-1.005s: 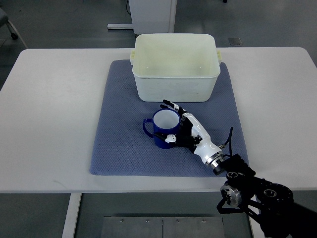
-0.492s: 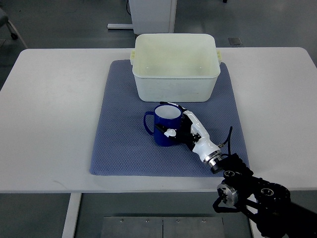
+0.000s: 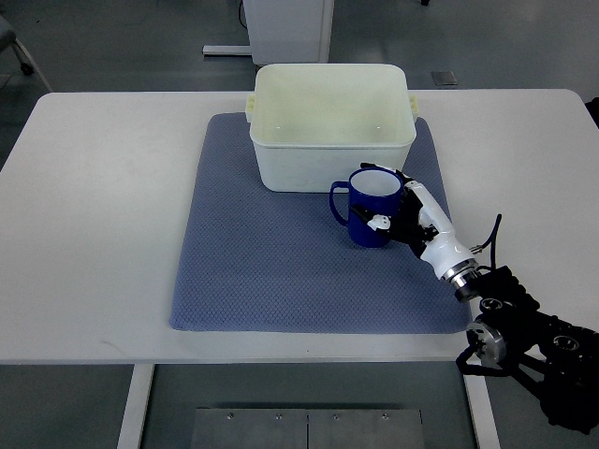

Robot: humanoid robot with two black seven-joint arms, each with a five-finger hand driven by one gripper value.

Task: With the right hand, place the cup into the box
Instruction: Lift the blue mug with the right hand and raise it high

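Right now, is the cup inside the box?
No, the blue cup is outside the white box, in front of its wall, gripped by the right robot hand.

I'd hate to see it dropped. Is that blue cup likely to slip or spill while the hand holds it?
Probably stiff: the cup keeps its round rim inside the right hand. Its glossy side might be slippery. It looks empty and upright, so spilling seems unlikely.

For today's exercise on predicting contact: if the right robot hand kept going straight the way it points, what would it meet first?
Probably the front wall of the box, though the right robot hand, carrying the cup, may clear it; height is unclear.
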